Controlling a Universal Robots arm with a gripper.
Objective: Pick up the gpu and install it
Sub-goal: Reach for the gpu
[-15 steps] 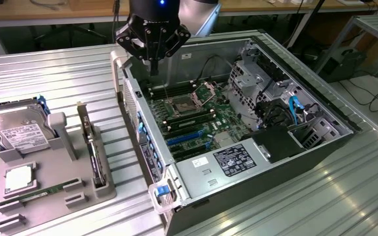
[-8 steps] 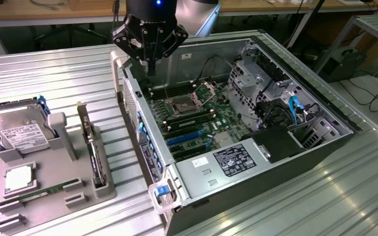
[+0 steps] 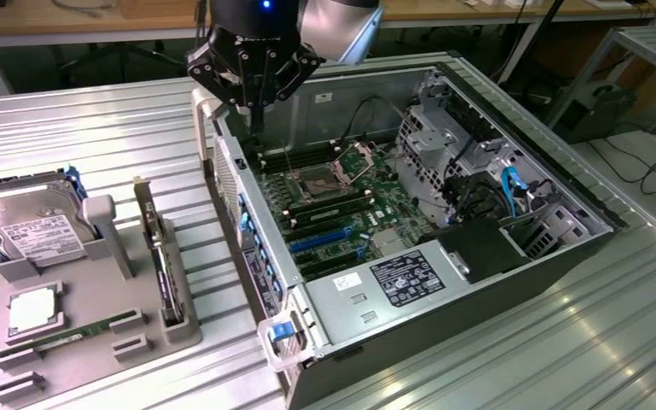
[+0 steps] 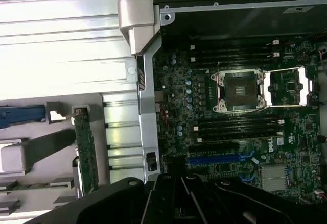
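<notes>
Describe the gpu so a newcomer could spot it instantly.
In the exterior view, a grey tray lies left of the open case. The gpu stands on edge along its case-side rim: a thin dark card, unlike the boxy hard drive.

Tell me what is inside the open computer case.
A green motherboard with an open processor socket, memory slots and blue expansion slots; a labelled silver power supply; a metal drive cage; blue cables. The board under the power supply is hidden.

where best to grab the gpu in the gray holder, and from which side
Probably its exposed upper long edge, from straight above: the gpu stands on edge in a slot of the gray holder, so both flat faces are free for a pinch.
</notes>
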